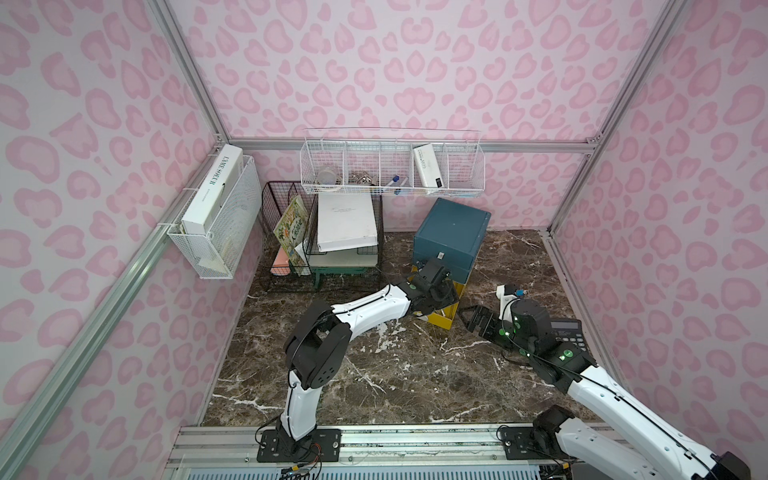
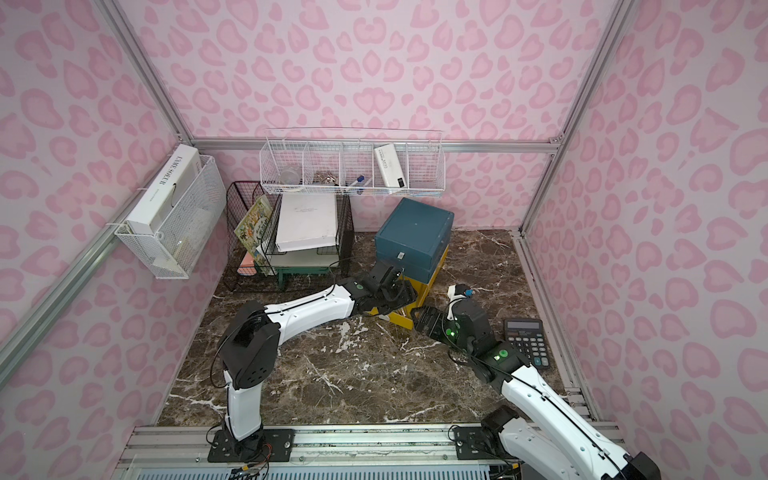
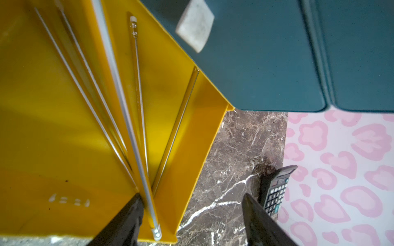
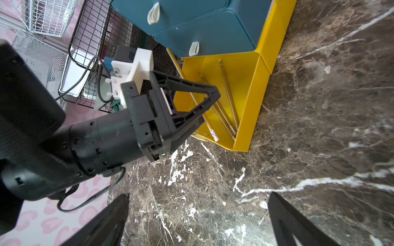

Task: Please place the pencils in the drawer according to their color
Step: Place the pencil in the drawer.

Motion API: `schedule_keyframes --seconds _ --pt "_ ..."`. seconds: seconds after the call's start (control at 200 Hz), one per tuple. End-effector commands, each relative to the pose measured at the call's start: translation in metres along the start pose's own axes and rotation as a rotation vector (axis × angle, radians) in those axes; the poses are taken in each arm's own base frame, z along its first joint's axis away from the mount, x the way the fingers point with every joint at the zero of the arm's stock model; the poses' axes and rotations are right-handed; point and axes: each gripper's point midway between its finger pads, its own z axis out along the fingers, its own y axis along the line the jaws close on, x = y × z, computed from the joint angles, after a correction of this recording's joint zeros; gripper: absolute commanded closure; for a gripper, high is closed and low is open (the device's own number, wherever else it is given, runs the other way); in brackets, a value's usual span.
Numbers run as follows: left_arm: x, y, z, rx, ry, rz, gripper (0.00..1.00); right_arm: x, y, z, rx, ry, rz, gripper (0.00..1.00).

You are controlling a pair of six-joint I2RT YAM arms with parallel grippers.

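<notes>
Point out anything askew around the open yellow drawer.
The pencils in the yellow drawer lie fanned out instead of parallel. One long pencil slants across it, its far end poking out past the drawer's wall.

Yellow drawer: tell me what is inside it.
Several yellow pencils lie inside the yellow drawer, converging toward one front corner. Its rear sits under the teal drawers, so anything back there is hidden.

Soft even light, wide-angle edge distortion
</notes>
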Motion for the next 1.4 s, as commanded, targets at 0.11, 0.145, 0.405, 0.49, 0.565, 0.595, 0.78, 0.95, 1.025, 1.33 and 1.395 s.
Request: schedule_keyframes --seconds 0.11,0.145,0.405,0.49,0.565,0.595,0.78,0.95,1.025,1.33,1.395 --pt "0.004 -0.002 -0.007 0.017 0.011 0.017 0.28 -0.001 0.003 0.000 -0.018 -0.006 0.008 0.00" --pt "0.006 0.001 -0.007 0.011 0.014 0.016 0.28 -0.001 0.003 0.000 -0.017 -0.006 0.010 0.00" --pt "0.002 -0.001 -0.003 0.019 -0.001 0.019 0.29 -0.001 0.002 0.000 -0.016 -0.006 0.012 0.00" --pt "-0.002 -0.007 -0.005 0.030 -0.016 0.028 0.29 0.000 0.001 0.000 -0.015 -0.004 0.012 0.00" --pt "-0.007 -0.010 -0.006 0.031 -0.033 0.036 0.29 0.001 -0.002 0.001 -0.009 -0.002 0.013 0.00" --pt "-0.009 -0.012 -0.006 0.030 -0.039 0.039 0.29 0.002 -0.002 0.001 -0.008 -0.001 0.014 0.00" --pt "-0.013 -0.006 0.007 -0.011 -0.053 0.067 0.29 0.004 -0.004 0.002 -0.008 0.006 0.018 0.00" --pt "-0.005 0.008 0.019 -0.047 -0.031 0.092 0.30 0.003 -0.004 0.001 -0.005 0.005 0.015 0.00" --pt "-0.003 0.006 0.012 -0.024 -0.041 0.116 0.29 0.003 -0.006 0.000 -0.001 0.001 0.014 0.00" --pt "0.012 0.027 -0.041 -0.019 -0.043 0.194 0.25 0.010 -0.022 0.003 0.014 0.008 0.037 0.00" --pt "0.017 0.038 -0.048 -0.037 -0.038 0.214 0.25 0.012 -0.025 0.003 0.019 0.011 0.041 0.00"
